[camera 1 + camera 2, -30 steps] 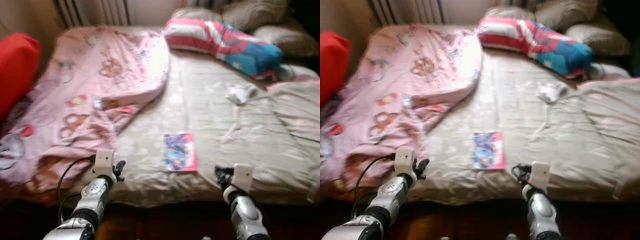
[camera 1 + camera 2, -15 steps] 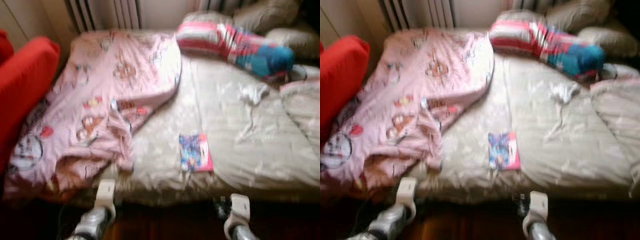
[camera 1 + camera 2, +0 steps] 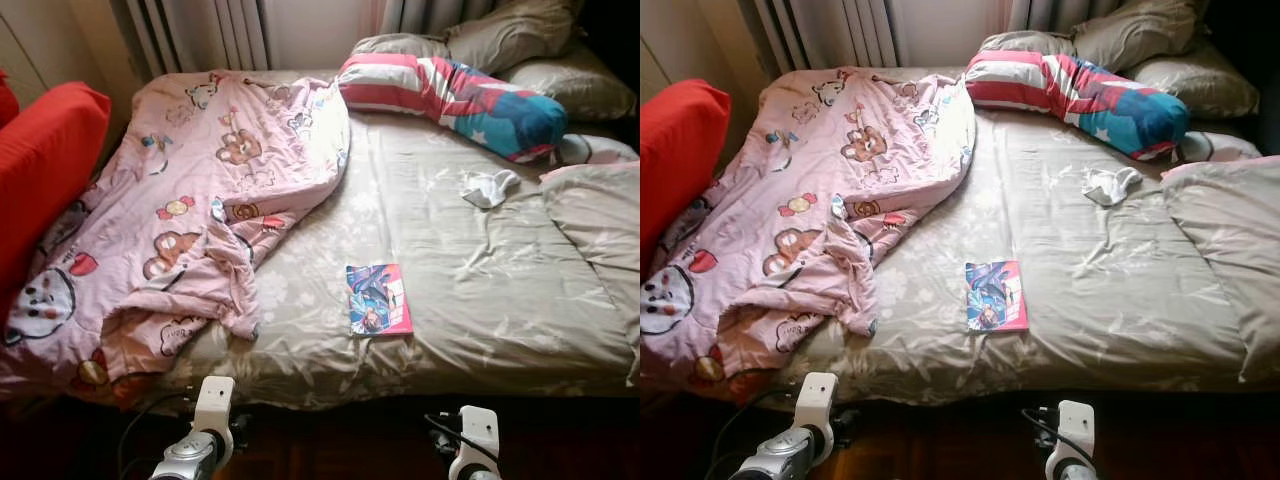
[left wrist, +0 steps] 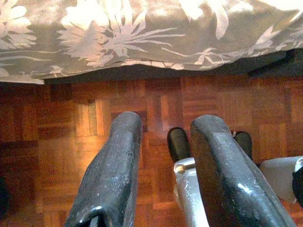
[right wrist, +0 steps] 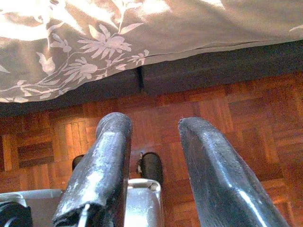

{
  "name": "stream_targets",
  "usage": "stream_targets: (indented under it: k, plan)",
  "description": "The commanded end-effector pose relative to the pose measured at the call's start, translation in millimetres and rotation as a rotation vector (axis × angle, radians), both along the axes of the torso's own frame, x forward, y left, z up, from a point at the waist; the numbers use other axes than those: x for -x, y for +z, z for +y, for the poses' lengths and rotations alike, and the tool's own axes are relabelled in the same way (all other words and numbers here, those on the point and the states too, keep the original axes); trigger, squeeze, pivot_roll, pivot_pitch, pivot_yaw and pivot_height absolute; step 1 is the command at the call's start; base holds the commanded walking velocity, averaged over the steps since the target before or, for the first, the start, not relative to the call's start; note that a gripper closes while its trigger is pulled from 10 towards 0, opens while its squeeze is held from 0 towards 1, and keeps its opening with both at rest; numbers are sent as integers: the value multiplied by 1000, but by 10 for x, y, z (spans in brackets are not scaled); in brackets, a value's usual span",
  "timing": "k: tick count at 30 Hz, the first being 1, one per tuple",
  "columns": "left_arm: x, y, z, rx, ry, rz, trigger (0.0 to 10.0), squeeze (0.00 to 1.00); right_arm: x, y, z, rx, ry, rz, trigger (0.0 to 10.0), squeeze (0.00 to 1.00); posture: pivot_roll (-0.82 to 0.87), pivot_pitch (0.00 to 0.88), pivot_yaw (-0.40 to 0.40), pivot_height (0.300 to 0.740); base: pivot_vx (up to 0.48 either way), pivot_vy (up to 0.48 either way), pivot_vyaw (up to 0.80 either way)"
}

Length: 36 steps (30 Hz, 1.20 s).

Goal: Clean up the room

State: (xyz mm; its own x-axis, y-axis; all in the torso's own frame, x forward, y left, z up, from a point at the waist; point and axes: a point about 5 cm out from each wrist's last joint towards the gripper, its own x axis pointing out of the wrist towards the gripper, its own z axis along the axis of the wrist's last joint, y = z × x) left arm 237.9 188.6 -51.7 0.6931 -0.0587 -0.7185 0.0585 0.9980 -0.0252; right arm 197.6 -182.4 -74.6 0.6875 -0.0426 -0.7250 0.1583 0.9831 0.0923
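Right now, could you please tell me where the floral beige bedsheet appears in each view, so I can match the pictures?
Left eye view: the floral beige bedsheet spans centre and right, with the booklet lying on it.
Right eye view: the same spread, centre and right.
Left wrist view: its hanging edge, over the parquet floor.
Right wrist view: its hanging edge, likewise over the floor.
Shared landmark: the sheet's hem hanging above the parquet floor.

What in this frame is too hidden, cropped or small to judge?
- Book: its cover print is too small to read in the head views.
- Bed sheet: the pink blanket hides the part on the robot's left.
- Red cushion: cropped by the frame edge.
- White cloth: too small to identify.
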Motion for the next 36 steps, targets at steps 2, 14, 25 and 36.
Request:
stream_targets:
  k: [2, 14, 25, 36]
  plan:
    - [84, -57, 20, -3, 6, 39, 10000, 0, 57, -37, 11, 10, 32, 36, 10000, 0, -77, 108, 39, 740, 276, 0, 0]
    - [128, -86, 18, 4, 20, 53, 10000, 0, 111, -66, 17, 16, 46, 56, 10000, 0, -69, 127, 36, 740, 302, 0, 342]
    - [140, -93, 22, 7, 25, 56, 10000, 0, 97, -56, 9, 20, 65, 45, 10000, 0, -70, 140, 37, 740, 313, 0, 0]
    - [-4, 10, 14, 9, 19, -28, 10000, 0, 9, -6, 8, 2, 26, 5, 10000, 0, -73, 161, 37, 740, 141, 0, 337]
